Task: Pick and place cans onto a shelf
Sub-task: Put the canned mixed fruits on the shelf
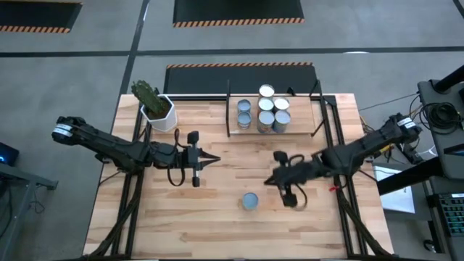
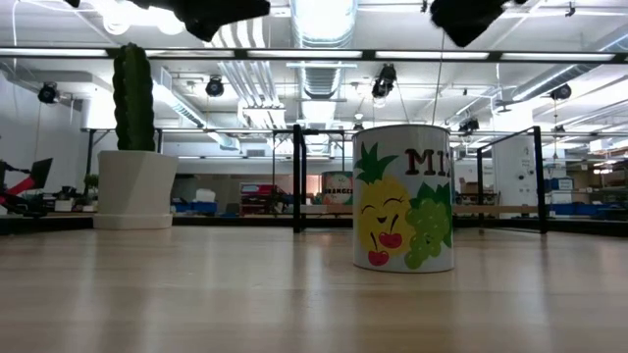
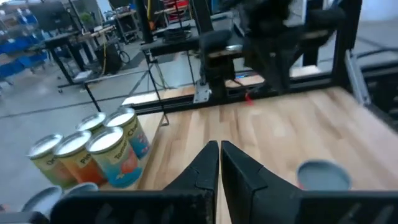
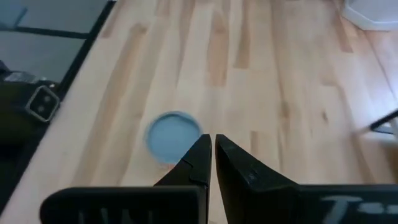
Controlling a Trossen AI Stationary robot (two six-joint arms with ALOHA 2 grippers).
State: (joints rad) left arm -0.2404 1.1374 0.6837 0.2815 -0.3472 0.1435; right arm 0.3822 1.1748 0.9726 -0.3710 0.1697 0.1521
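Can point(image 1: 250, 201) alone at desk's point(image 1: 217, 225) 6 o'clock; seven cans point(image 1: 265, 114) on shelf point(image 1: 301, 116) at 12; left tool point(image 1: 215, 159) clenched, right tool point(image 1: 270, 180) clenched

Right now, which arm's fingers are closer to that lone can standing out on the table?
Right. The right gripper sits just beside the lone can, above it; the left gripper hangs farther off, toward the plant side.

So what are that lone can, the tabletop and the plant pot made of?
The lone can looks like metal: a dull grey-blue lid in the high view and a printed fruit label. The tabletop looks like light butcher-block wood with visible grain strips. The plant pot is matte white, ceramic or plastic.
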